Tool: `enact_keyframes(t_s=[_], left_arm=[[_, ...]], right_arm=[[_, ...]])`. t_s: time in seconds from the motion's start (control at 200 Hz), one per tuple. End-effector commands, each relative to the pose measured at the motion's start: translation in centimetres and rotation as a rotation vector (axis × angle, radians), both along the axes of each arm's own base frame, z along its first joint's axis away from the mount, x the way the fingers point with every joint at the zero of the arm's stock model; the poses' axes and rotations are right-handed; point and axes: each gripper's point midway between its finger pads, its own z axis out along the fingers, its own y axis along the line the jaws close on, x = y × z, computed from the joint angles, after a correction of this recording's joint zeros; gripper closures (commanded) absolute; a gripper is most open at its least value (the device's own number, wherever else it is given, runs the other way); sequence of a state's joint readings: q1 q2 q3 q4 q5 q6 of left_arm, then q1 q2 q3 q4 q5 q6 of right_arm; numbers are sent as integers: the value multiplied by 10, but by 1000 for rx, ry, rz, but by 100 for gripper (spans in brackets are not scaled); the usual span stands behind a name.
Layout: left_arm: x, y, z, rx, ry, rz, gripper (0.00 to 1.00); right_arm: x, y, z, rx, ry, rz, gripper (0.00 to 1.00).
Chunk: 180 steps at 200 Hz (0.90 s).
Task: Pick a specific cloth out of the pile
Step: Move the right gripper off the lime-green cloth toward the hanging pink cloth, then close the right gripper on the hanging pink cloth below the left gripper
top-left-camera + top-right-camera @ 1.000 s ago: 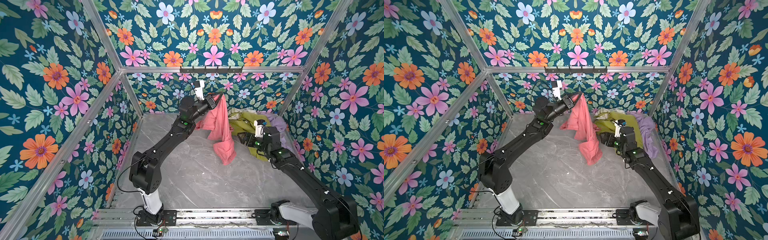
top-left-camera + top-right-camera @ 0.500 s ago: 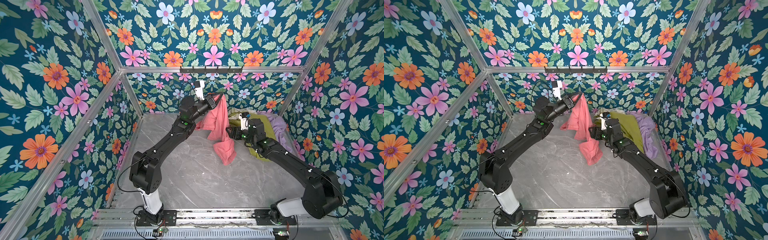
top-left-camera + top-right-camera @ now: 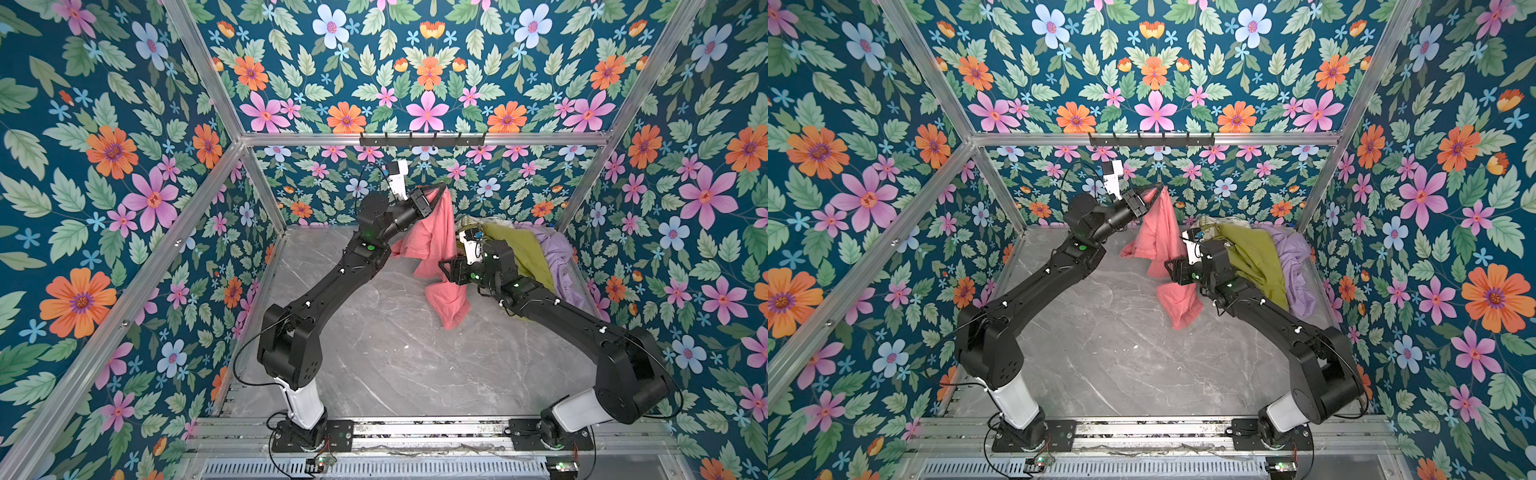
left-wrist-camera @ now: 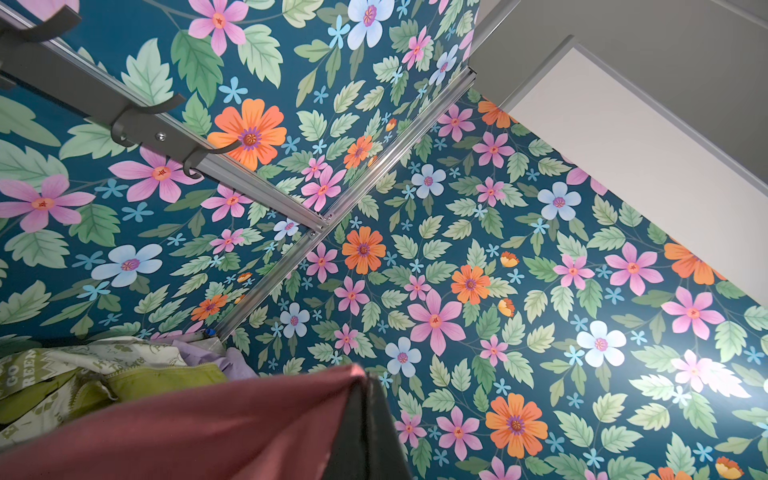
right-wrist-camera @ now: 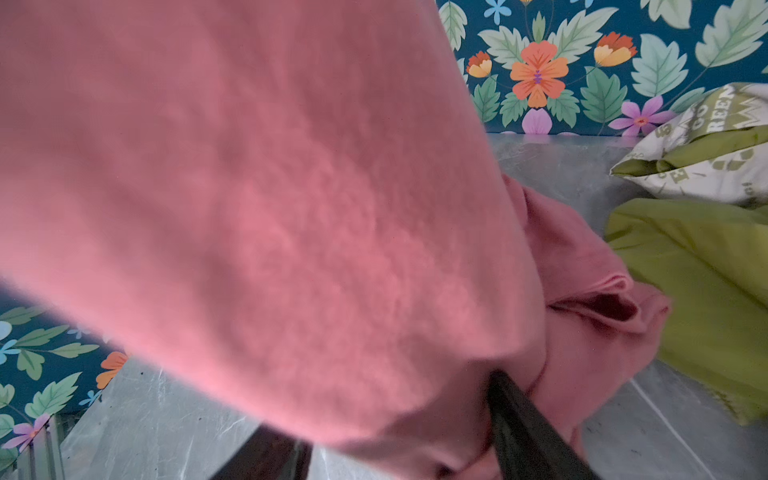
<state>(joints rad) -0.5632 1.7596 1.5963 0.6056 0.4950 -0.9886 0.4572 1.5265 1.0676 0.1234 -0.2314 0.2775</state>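
Two grippers, one cloth (image 3: 432,249) in salmon-pink: the left gripper (image 3: 437,194) is clamping its top edge aloft, and the right gripper (image 3: 445,271) is straddling its middle, jaws apart. The pile (image 3: 525,249) is keeping three cloths in the back-right corner, and the table (image 3: 374,357) is lying bare in front.

The matte black jointed left arm (image 3: 324,291) and right arm (image 3: 582,328) each have a white cylindrical base segment (image 3: 301,405) just above the silver aluminium floor rail (image 3: 428,430), thin black cables (image 3: 233,362) and green lights (image 3: 370,248).
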Motion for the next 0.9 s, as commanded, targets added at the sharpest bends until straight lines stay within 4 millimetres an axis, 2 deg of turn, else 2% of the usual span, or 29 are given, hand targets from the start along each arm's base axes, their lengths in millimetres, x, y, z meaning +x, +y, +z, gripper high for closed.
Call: enact_keyframes(t_s=[0.0,0.165,0.27,0.445,0.55,0.895], left_arm=[[-9,6,20,-38,-69,-1,100],[-10,7,21,-39,-72,1,100],[-11,9,20,-37,-73,6,100],[-9,13,18,-34,-73,16,100],[-8,18,17,-33,-72,26,100],[-10,40,25,-37,-91,65,100]], right_arm=[[9,3,4,-6,-38,0,39],[16,5,-6,-18,-13,-11,50],[16,5,-6,-14,-4,-12,64],[11,4,7,2,-21,-8,89],[7,3,23,21,-43,-4,100],[-12,-1,86,82,-134,18,100]])
